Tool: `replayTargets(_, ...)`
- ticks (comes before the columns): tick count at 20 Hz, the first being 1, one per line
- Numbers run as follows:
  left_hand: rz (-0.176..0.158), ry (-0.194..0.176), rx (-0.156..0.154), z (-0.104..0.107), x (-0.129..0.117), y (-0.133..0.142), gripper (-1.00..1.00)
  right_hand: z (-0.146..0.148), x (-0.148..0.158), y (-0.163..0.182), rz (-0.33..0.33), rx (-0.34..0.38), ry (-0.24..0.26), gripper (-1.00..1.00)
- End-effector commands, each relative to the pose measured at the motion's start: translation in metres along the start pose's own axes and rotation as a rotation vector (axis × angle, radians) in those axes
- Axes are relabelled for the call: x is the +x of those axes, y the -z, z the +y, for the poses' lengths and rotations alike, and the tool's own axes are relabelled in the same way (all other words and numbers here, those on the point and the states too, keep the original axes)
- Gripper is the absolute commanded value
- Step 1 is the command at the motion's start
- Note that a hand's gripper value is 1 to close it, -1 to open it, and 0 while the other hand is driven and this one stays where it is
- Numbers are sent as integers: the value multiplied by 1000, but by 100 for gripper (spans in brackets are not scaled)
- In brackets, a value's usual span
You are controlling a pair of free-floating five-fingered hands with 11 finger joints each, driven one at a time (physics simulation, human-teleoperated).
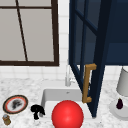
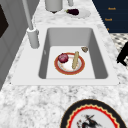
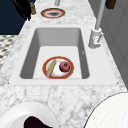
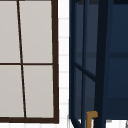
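My left hand [image 1: 37,110] hangs over the counter just left of the sink [image 1: 47,96], holding nothing, fingers loosely pointing down. It also shows as the hand [image 2: 123,55] at the counter's front edge and as the hand [image 3: 23,8] next to a small brown jar [image 3: 32,9]. In the basin lies a red-rimmed plate [image 2: 80,67] bearing a red onion [image 2: 63,57] and a tan stick of bread [image 2: 75,60]. From the right these are the plate [image 3: 57,75], onion [image 3: 65,66] and stick [image 3: 51,68]. A large red ball [image 1: 67,115] covers the sink's front.
A navy glass cabinet door [image 1: 86,50] with a brass handle [image 1: 87,82] stands swung open above the sink's right half. The faucet [image 1: 67,77] is at the back. A decorated plate [image 1: 15,104] and jar [image 1: 6,119] sit left; an eggplant [image 1: 120,103] on a white plate and a canister [image 1: 123,82] sit right.
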Motion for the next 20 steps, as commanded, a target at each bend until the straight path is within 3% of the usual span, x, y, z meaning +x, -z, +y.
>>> replayTargets(1,0,0,0,0,0,0,0,6,40,15,14,2,-12,-100)
replayTargets(5,0,0,0,0,0,0,0,11,73,22,37,12,-31,-100)
replayTargets(8,0,0,0,0,0,0,0,12,87,3,49,19,-43,-100)
replayTargets(11,0,0,0,0,0,0,0,26,109,-12,69,-14,-42,-100)
replayTargets(15,0,0,0,0,0,0,0,43,113,-26,111,-66,-16,-100)
replayTargets(17,0,0,0,0,0,0,0,39,118,-23,27,-37,-20,-100)
replayTargets(19,0,0,0,0,0,0,0,42,134,-26,31,-15,-7,-100)
replayTargets(20,0,0,0,0,0,0,0,44,128,-30,38,-7,-4,-100)
